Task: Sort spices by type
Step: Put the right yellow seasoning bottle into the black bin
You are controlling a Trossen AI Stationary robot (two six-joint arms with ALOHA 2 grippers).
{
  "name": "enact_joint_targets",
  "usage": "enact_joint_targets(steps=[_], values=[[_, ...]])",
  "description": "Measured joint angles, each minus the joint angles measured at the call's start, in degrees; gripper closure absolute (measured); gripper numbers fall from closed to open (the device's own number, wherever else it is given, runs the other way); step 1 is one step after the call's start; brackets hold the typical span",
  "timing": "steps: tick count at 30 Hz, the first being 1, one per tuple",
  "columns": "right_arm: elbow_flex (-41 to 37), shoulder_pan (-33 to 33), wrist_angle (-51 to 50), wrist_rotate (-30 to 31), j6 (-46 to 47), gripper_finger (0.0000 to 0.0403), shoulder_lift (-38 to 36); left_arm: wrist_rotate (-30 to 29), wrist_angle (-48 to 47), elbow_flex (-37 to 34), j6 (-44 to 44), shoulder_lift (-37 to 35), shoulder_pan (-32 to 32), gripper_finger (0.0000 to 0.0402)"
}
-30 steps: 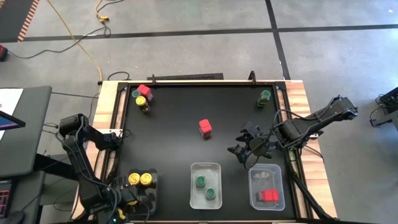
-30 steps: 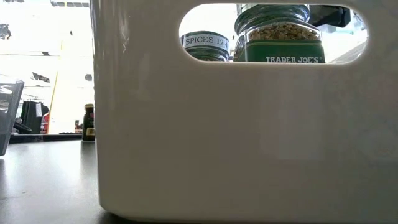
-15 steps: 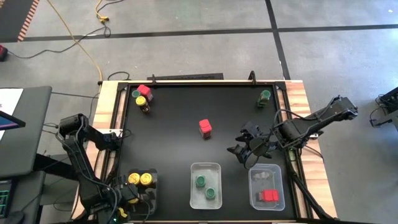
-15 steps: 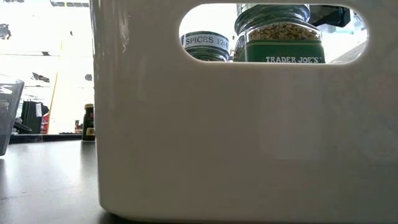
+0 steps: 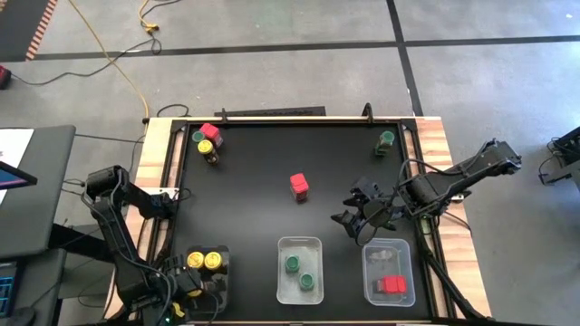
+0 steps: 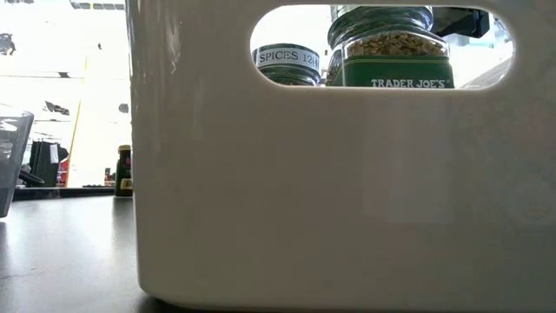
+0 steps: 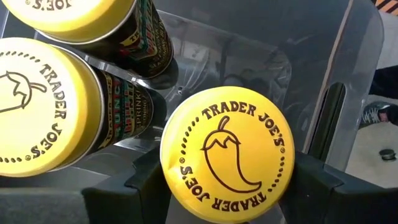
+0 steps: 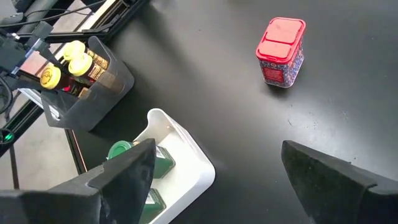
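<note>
Left claw [image 7: 227, 186] is down in the tray [image 5: 220, 272] at the desk's [image 5: 272, 163] near-left corner, fingers [image 7: 146, 180] flanking a yellow jar [image 7: 227, 155]. Whether they grip it or have let go, I cannot tell. Two more yellow jars [image 7: 46, 102] stand just beside it in that tray.

Right claw [image 5: 361, 215] hovers over the desk right of centre, jaws spread wide, nothing between them. Ahead of it stands a lone red jar [image 8: 281, 50], upright, mid-desk.

Middle tray [image 5: 299, 244]: two green jars [image 5: 293, 264] inside. Right tray [image 5: 390, 246]: red jars [image 5: 391, 285] at its near end.

Far-left corner holds a cluster: one green [image 5: 198, 138], one red [image 5: 210, 132], one yellow [image 5: 207, 148], close together. Another green jar [image 5: 387, 139] stands alone at the far-right corner.

The low view is nearly filled by a white tray wall [image 6: 304, 191]; a green jar [image 6: 395, 56] shows through its handle slot.
</note>
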Motion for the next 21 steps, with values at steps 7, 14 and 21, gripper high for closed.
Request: enact_joint_targets(steps=[7, 14, 21], values=[[0.0, 0.0, 0.0, 0.0, 0.0, 0.0029, 0.0, 0.0, -0.1, 0.0, -0.8, 0.0, 0.0, 0.0168], [0.0, 0.0, 0.2, 0.0, 0.4, 0.0029, 0.0, 0.1, -1.2, 0.0, -2.3, 0.0, -0.1, 0.0162], [0.0, 0.0, 0.5, 0.0, 0.4, 0.0029, 0.0, 2.4, -2.1, 0.1, -3.5, 0.0, -0.2, 0.0131]])
